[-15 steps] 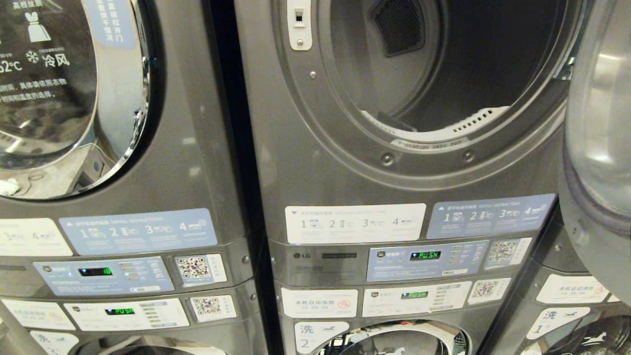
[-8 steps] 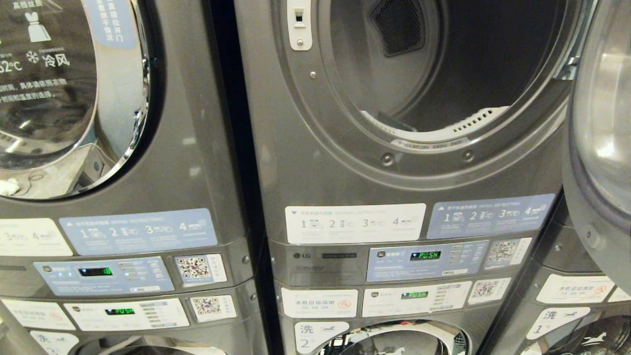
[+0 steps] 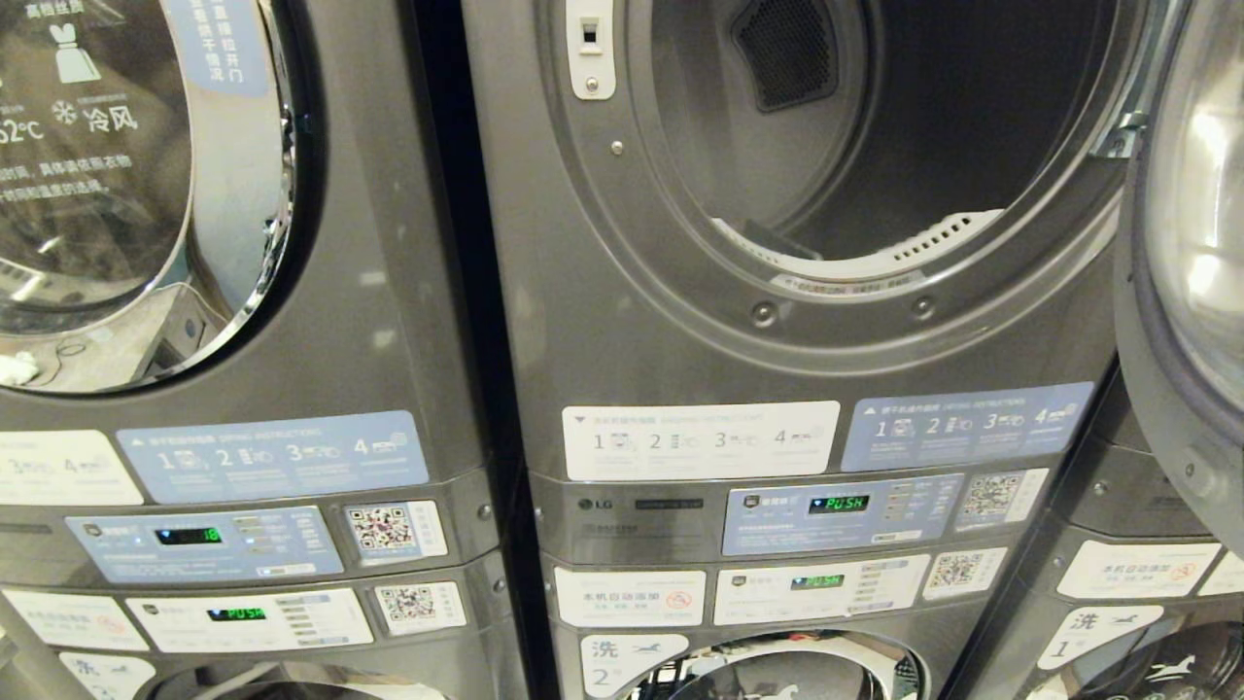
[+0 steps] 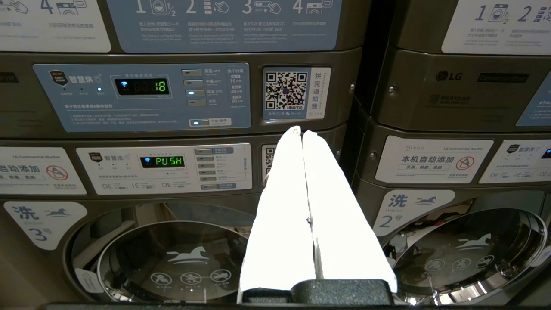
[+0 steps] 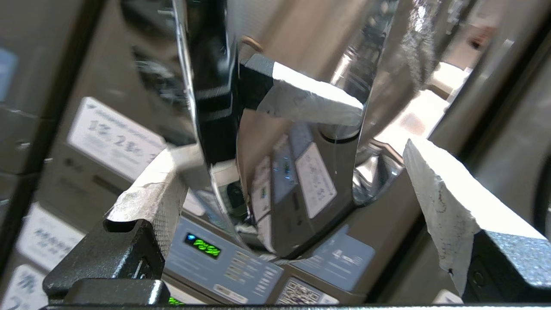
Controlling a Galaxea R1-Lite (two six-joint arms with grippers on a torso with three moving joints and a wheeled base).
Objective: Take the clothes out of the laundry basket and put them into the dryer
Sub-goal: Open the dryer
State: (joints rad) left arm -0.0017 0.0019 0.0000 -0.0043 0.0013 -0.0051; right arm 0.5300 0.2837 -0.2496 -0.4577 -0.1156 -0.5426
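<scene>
Right gripper, fingers spread wide and empty, is seen close against the chrome rim of the open door; left gripper is held clenched and idle before the lower control panels. Beyond, the dryer stands open, drum apparently empty. Door-opening step judged done; clothes and laundry basket are not in view and must be found next.

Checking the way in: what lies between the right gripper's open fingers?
The right wrist view shows the chrome rim of the dryer door between the right gripper fingers, one finger pushing against it.
</scene>
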